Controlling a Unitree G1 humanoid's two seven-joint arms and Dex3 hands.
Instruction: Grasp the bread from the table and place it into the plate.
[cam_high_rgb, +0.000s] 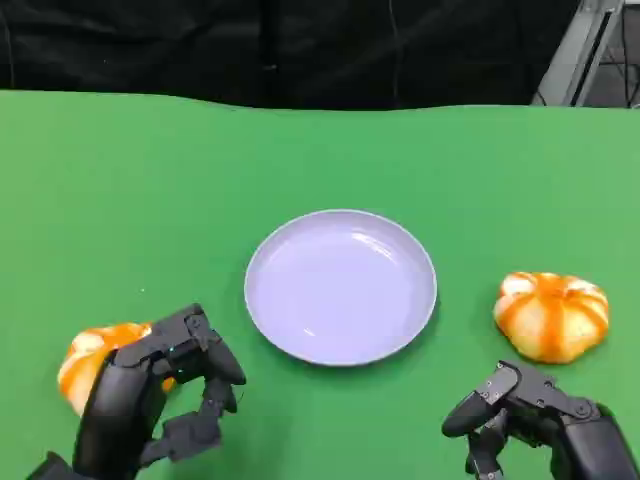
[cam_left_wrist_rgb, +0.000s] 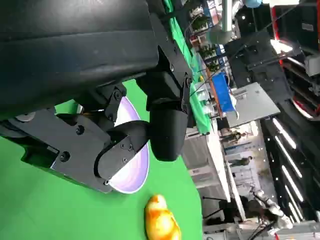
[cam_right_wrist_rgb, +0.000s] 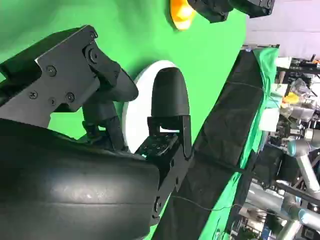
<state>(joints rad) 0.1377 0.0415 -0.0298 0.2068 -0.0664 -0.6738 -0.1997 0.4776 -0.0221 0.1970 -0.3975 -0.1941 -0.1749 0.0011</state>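
The left hand (cam_high_rgb: 165, 385) hangs low over the near left part of the green worktop (cam_high_rgb: 120, 200), its black fingers nearly closed and curled loosely with nothing between them. Just behind and to the left of it lies a round orange-and-white bread (cam_high_rgb: 88, 358), partly hidden by the hand's back; whether the fingers touch it cannot be told from the head view. The left wrist view shows the same hand (cam_left_wrist_rgb: 135, 135) with its fingers nearly closed and empty, the plate (cam_left_wrist_rgb: 132, 172) beyond them and the second bread (cam_left_wrist_rgb: 161, 220) past that.

The right hand (cam_high_rgb: 530, 415) sits at the near right, fingers likewise nearly closed and holding nothing. The second bread (cam_high_rgb: 552, 315), orange with pale stripes, rests on the worktop just beyond it, apart from the fingers. In the right wrist view the right hand (cam_right_wrist_rgb: 135, 110) is nearly closed with the plate (cam_right_wrist_rgb: 132, 120) behind its fingers, and farther off the first bread (cam_right_wrist_rgb: 181, 14) lies beside the other hand (cam_right_wrist_rgb: 230, 7).

The pale lilac plate (cam_high_rgb: 270, 320) stands in the middle of the worktop between the two breads, well apart from each, with nothing on it. Black cloth (cam_high_rgb: 300, 50) hangs behind the worktop's far edge.
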